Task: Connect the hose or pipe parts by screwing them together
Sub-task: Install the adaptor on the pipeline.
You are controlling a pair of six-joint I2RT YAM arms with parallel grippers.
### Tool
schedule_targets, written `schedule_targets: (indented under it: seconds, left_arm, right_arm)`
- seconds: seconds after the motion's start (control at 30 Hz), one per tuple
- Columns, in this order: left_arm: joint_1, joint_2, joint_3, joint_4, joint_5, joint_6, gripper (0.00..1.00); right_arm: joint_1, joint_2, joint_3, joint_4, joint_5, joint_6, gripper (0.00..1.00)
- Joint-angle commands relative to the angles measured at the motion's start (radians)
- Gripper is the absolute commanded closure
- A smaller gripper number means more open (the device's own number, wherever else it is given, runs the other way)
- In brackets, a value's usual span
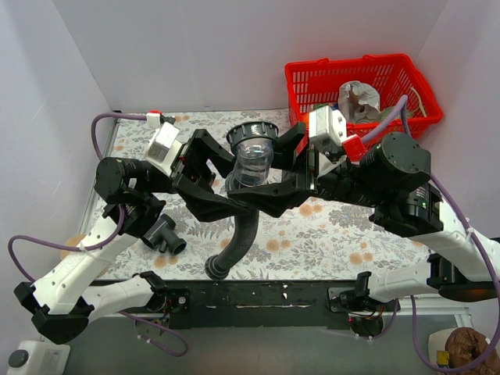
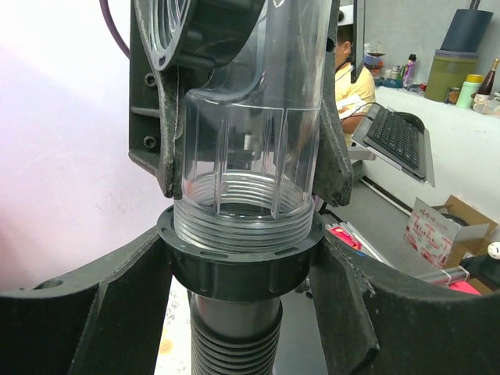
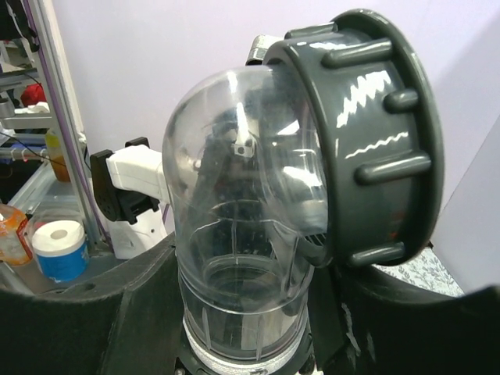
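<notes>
Left gripper (image 2: 242, 266): clenched on the black collar (image 2: 234, 285) at the hose's upper end, one finger on each flank.
Right gripper (image 3: 242, 312): jaws stand either side of the clear elbow (image 3: 234, 203), close against its lower barrel. Cannot tell whether they pinch it.
Why held so: one tool steadies the collar and the other takes the part above it. Judged to be the set-up for turning thread into collar.
Joint: the elbow's threaded foot sits in the collar. Several turns of thread show above the rim, so judged not yet screwed home.
Elbow top: wide dark grey ribbed ring (image 3: 375, 133) on the upper mouth, tilted, nothing joined to it.
Black ribbed hose (image 1: 244, 226): hangs from the collar, raised over mid-table. It curves down to a free end near the front edge.
T-shaped fitting (image 1: 164, 233): lies on the table at front left beneath the left arm, apart from the hose and not gripped.
Surface: floral cloth (image 1: 336, 242) over the table, with a black strip along the near edge.
Room: pale walls close in on three sides. A red basket (image 1: 308, 82) with crumpled things inside sits at back right. A purple cable (image 1: 100, 133) loops off the left arm. The left wrist view shows a workroom beyond, with a person in yellow (image 2: 348, 74) and a keyboard (image 2: 398, 137).
</notes>
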Motion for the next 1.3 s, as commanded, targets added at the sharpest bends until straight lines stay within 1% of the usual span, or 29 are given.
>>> schedule_targets:
  seconds: [0.0, 0.1, 0.13, 0.2, 0.23, 0.37, 0.5, 0.57, 0.63, 0.7, 0.73, 0.8, 0.83, 0.9, 0.93, 1.0, 1.03, 1.1, 1.13, 1.2, 1.23, 1.27]
  left_arm:
    - [-0.012, -0.035, 0.022, 0.03, -0.044, 0.055, 1.0]
    - [-0.012, -0.029, 0.031, 0.023, -0.107, 0.075, 1.0]
    - [-0.012, -0.026, 0.039, 0.023, -0.119, 0.094, 1.0]
    - [-0.012, -0.013, 0.049, 0.015, -0.155, 0.116, 1.0]
    - [-0.012, -0.009, 0.055, 0.012, -0.17, 0.14, 1.0]
    - [-0.012, 0.007, 0.075, 0.004, -0.262, 0.202, 1.0]
    - [-0.012, 0.005, 0.069, -0.002, -0.355, 0.252, 1.0]
    - [-0.012, 0.001, 0.06, -0.002, -0.377, 0.277, 1.0]
    - [-0.012, -0.004, 0.049, -0.002, -0.42, 0.305, 1.0]
    - [-0.012, -0.006, 0.037, -0.004, -0.449, 0.344, 1.0]
    - [-0.012, -0.006, 0.036, -0.007, -0.478, 0.361, 1.0]
    - [-0.012, -0.003, 0.033, -0.007, -0.507, 0.407, 1.0]
    - [-0.012, -0.001, 0.028, -0.007, -0.541, 0.423, 1.0]
    - [-0.012, -0.001, 0.02, -0.001, -0.572, 0.447, 1.0]
    - [-0.012, -0.001, 0.016, 0.0, -0.587, 0.466, 1.0]
    - [-0.012, 0.002, 0.01, -0.004, -0.635, 0.487, 1.0]
    - [-0.012, 0.002, 0.002, -0.004, -0.649, 0.505, 1.0]
    - [-0.012, 0.001, -0.006, -0.005, -0.685, 0.522, 1.0]
    - [-0.012, 0.001, -0.01, -0.007, -0.701, 0.529, 1.0]
    - [-0.012, -0.001, -0.024, -0.007, -0.739, 0.555, 1.0]
    - [-0.012, 0.001, -0.027, -0.011, -0.753, 0.562, 1.0]
    - [-0.012, 0.001, -0.035, -0.013, -0.767, 0.578, 1.0]
  right_arm:
    - [-0.024, 0.001, -0.026, 0.054, 0.039, 0.031, 0.99]
    - [-0.025, 0.007, -0.039, 0.05, 0.106, 0.031, 0.99]
    - [-0.025, 0.013, -0.041, 0.047, 0.162, 0.031, 0.99]
    - [-0.025, 0.023, -0.043, 0.027, 0.213, 0.031, 0.99]
    - [-0.025, 0.035, -0.04, 0.018, 0.277, 0.031, 0.99]
    - [-0.025, 0.047, -0.064, 0.01, 0.402, 0.052, 0.99]
    - [-0.016, 0.035, -0.119, 0.021, 0.511, 0.044, 0.99]
    - [-0.007, 0.021, -0.154, 0.042, 0.555, 0.041, 0.99]
    - [0.011, 0.02, -0.165, 0.048, 0.612, 0.04, 0.99]
    - [0.033, 0.027, -0.168, 0.053, 0.669, 0.005, 0.99]
    - [0.062, 0.044, -0.165, 0.053, 0.739, -0.008, 0.99]
    - [0.097, 0.069, -0.149, 0.057, 0.817, -0.047, 0.99]
    - [0.137, 0.099, -0.139, 0.062, 0.909, -0.061, 0.99]
    - [0.174, 0.136, -0.11, 0.085, 1.015, -0.11, 0.99]
    - [0.207, 0.174, -0.103, 0.103, 1.122, -0.132, 0.99]
    - [0.229, 0.216, -0.074, 0.142, 1.212, -0.191, 0.99]
    - [0.244, 0.249, -0.064, 0.151, 1.282, -0.204, 0.99]
    - [0.255, 0.276, -0.046, 0.165, 1.316, -0.228, 0.99]
    - [0.261, 0.294, -0.034, 0.189, 1.362, -0.235, 0.99]
    - [0.265, 0.308, -0.026, 0.208, 1.387, -0.238, 0.99]
    - [0.265, 0.308, -0.021, 0.231, 1.404, -0.236, 0.98]
    - [0.268, 0.31, -0.017, 0.228, 1.393, -0.23, 0.79]
